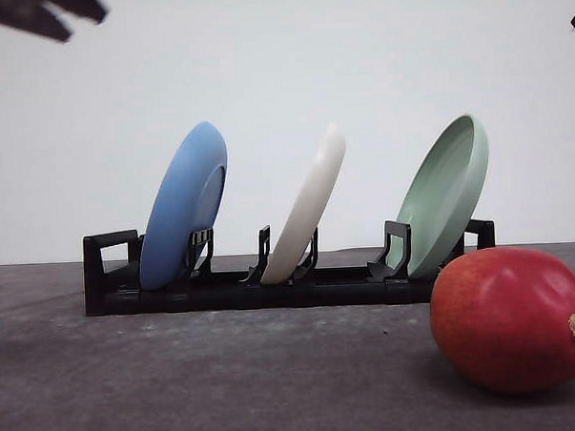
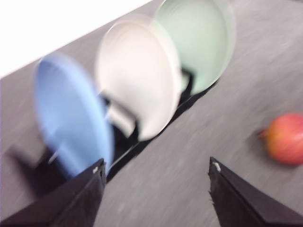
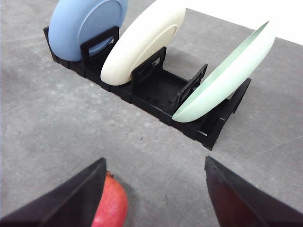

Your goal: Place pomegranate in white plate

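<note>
**Opening step: white plate racked, pomegranate not yet grasped**

You are looking at the start of the task. The pomegranate [image 1: 513, 319] is lying on the grey table [image 1: 180, 373] at the lower right of the front view, in front of the rack's right end and apart from it. The white plate [image 1: 308, 203] is standing tilted on edge in the middle slot of the black rack [image 1: 224, 290], with the blue plate [image 1: 184, 206] on its left and the pale green plate [image 1: 447, 194] on its right.

Gripper state:
- The left gripper [image 2: 156, 177] is hanging with its fingers spread and nothing between them. It is facing the rack; the white plate [image 2: 137, 80] is sitting at the upper centre of its blurred view and the pomegranate [image 2: 285, 138] at the right edge.
- The right gripper [image 3: 154, 177] is likewise released and carrying nothing. The pomegranate [image 3: 110, 204] is showing at the bottom edge of its view, beside the left finger, not between the fingers.

Next move, as a judgement: the white plate is probably needing to come out of the rack and lie flat before the fruit can rest in it. That calls for a grip on the plate's rim and a lift clear of the neighbouring plates.

Appearance of the fruit: it is showing as a smooth, glossy red oval with a small tan stem nub pointing toward the right of the front view.
</note>
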